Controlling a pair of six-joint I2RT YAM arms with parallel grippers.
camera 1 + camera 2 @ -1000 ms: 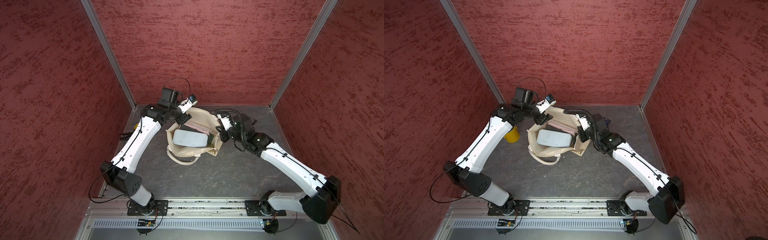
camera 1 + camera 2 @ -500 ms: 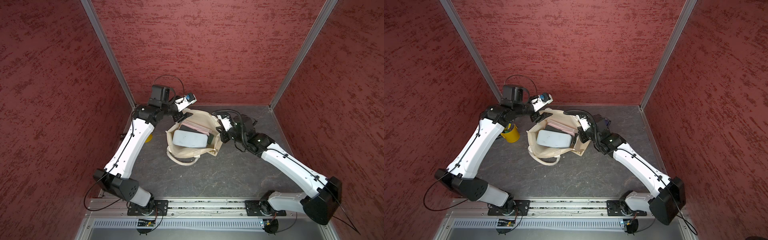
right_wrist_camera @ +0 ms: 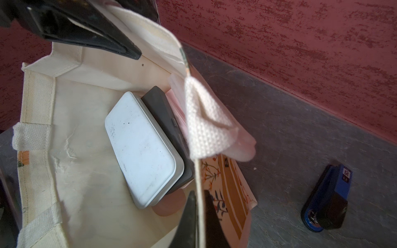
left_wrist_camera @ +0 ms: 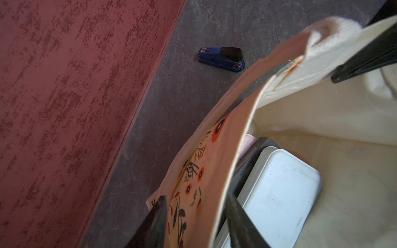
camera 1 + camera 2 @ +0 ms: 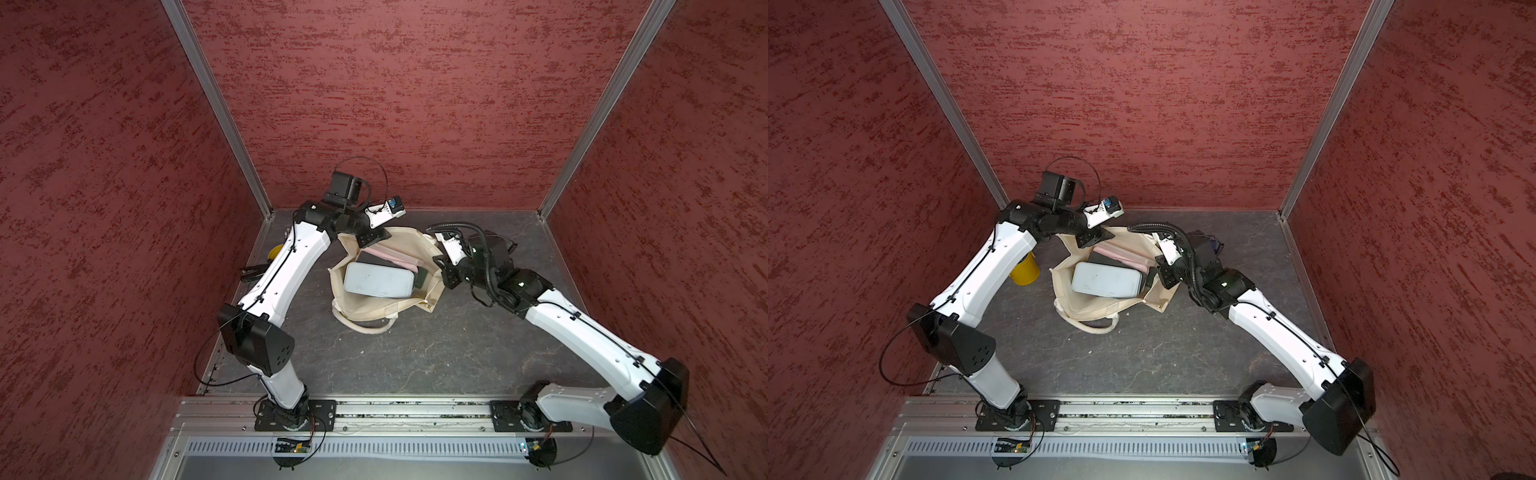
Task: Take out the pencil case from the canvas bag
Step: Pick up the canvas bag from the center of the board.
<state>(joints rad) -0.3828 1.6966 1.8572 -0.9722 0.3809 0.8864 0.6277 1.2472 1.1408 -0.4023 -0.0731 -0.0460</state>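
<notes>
The cream canvas bag [image 5: 374, 309] [image 5: 1092, 309] stands open mid-table in both top views. Inside lies a pale flat box with rounded corners, the pencil case [image 5: 378, 280] [image 5: 1104, 280] [image 4: 279, 193] [image 3: 139, 146], on top of a dark grey case [image 3: 163, 111]. My left gripper [image 5: 374, 237] [image 5: 1096, 237] [image 4: 196, 198] straddles the bag's far left rim. Its jaws stand apart, one inside the floral wall and one outside. My right gripper [image 5: 440, 266] [image 5: 1160, 270] [image 3: 200, 193] is shut on the bag's right rim and holds it up.
A blue stapler [image 4: 221, 59] [image 3: 328, 199] lies on the grey floor behind the bag, near the back wall. A yellow cup [image 5: 1025, 270] stands left of the bag, behind my left arm. Something pink [image 5: 390, 257] leans against the bag's far wall.
My left gripper has swung from above the bag's back left corner down onto the rim, and its jaws have narrowed around the wall. The right arm has hardly moved, but the bag's far rim has been pushed down.
</notes>
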